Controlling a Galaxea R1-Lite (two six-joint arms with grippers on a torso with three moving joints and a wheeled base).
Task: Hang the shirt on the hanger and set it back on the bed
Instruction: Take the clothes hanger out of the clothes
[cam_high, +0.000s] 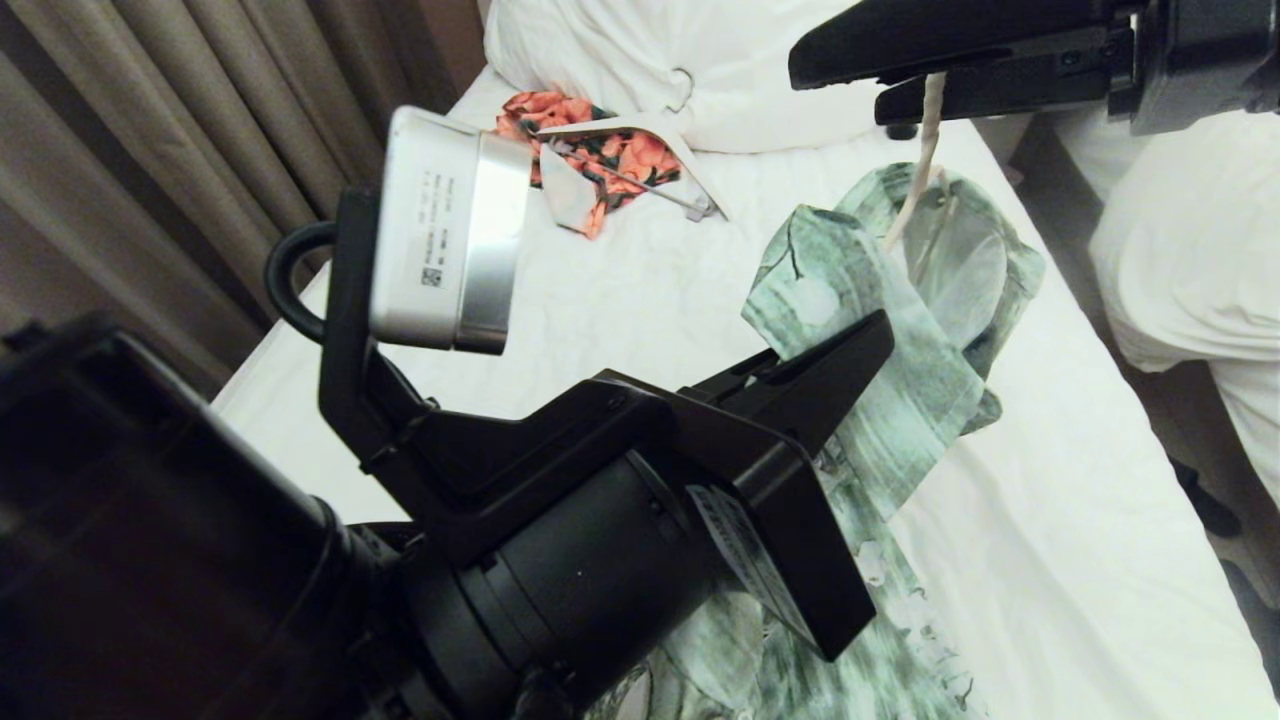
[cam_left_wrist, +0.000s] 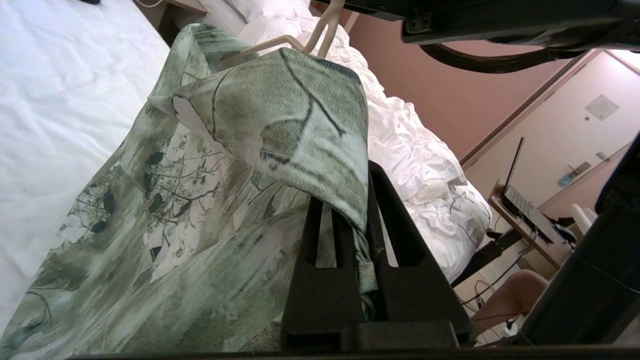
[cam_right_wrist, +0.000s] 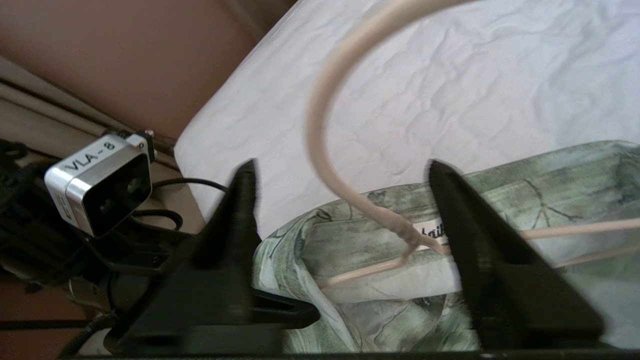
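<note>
- Left claw (cam_left_wrist: 350, 235) clenched on a fold of the green-and-white shirt (cam_high: 880, 330), cloth pinched tight between the two black fingers (cam_left_wrist: 400, 240), lifted off the bed (cam_high: 640, 290).
- Rest of the shirt trailing down from that grip onto the white sheet, lower part lying flat along the bed toward the camera.
- Collar end of the shirt up in the air, draped over the cream hanger (cam_right_wrist: 350, 200), with a bit of white neck label (cam_right_wrist: 432, 231) peeking out right by the hanger's neck.
- Hanger hook looping up between the fingers of the right claw (cam_right_wrist: 345, 180); those fingers spread well apart, released, not squeezing anything. Can't tell if the hook actually rests on a finger or just passes through the gap.
- In the head view, right claw way up top right, above the shirt, thin cream hanger stem dropping from it into the collar.
- Up near the head of the bed: orange-red floral garment (cam_high: 600, 150) with a wide flat white hanger (cam_high: 650, 140) lying on it, well apart from the shirt, just in front of a big bunched white duvet (cam_high: 700, 70).
- Beige curtains (cam_high: 150, 150) along the left side of the bed, second bed (cam_left_wrist: 425, 160) heaped with white bedding on the other side.
- Laptop (cam_left_wrist: 520, 195) open on a desk in the far corner.
</note>
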